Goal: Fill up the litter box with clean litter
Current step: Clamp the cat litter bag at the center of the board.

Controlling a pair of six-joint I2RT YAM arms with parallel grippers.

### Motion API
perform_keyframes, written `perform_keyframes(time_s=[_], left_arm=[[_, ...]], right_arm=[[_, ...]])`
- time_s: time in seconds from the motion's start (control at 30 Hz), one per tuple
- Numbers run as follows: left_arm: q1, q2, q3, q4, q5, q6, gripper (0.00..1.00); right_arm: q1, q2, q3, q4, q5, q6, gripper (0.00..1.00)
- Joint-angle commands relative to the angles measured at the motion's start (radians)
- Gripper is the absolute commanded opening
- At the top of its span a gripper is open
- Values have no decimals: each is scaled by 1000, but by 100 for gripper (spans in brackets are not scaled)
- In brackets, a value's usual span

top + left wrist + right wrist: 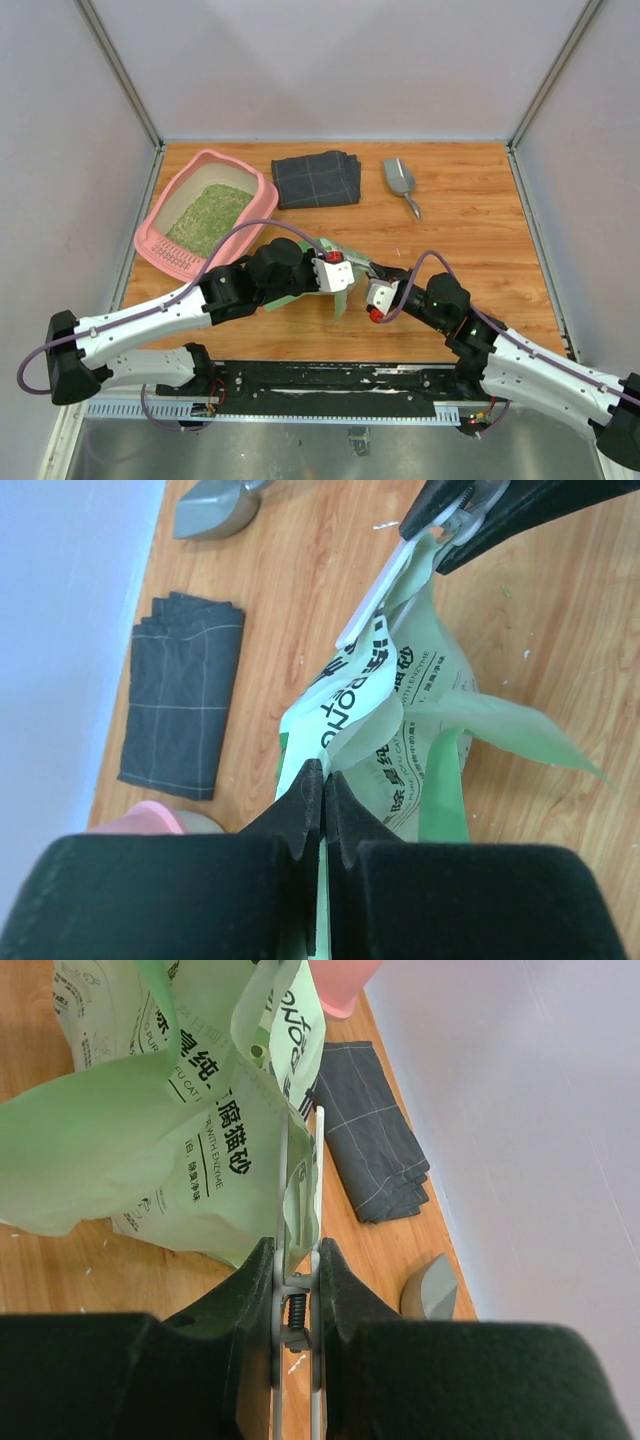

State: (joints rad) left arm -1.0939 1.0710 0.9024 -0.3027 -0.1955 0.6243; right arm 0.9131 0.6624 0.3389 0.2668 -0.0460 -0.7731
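Observation:
The pink litter box (178, 258) sits at the back left with greenish-tan litter (210, 218) in it. A green-and-white printed bag (420, 740) stands crumpled under my two grippers on the table's middle; in the top view only slivers of it (338, 302) show. My left gripper (323, 770) is shut on the bag's edge. My right gripper (297, 1250) is shut on a grey spring clip (318, 1160) that is clamped on the bag's other edge (150, 1130). The two grippers (340, 272) (375, 292) are close together.
A folded dark grey cloth (316, 178) lies at the back centre. A grey metal scoop (398, 178) lies to its right. White walls enclose the wooden table on three sides. A few pale grains lie scattered on the wood near the bag.

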Motion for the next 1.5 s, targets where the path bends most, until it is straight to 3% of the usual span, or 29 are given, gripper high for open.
perform_keyframes(time_s=[0.0, 0.23, 0.7, 0.97, 1.47], left_arm=[[22, -20, 57, 19, 42, -77, 0], [65, -15, 104, 36, 97, -164, 0], [89, 21, 132, 27, 107, -191, 0], [107, 16, 141, 34, 134, -211, 0], [109, 22, 137, 47, 144, -226, 0]], right_arm=[[-13, -18, 50, -31, -56, -2, 1], [-13, 17, 45, 4, -140, -50, 1], [-1, 68, 126, -24, -128, -71, 1], [10, 94, 130, 49, -108, -29, 1], [53, 158, 209, -7, -76, -12, 1]])
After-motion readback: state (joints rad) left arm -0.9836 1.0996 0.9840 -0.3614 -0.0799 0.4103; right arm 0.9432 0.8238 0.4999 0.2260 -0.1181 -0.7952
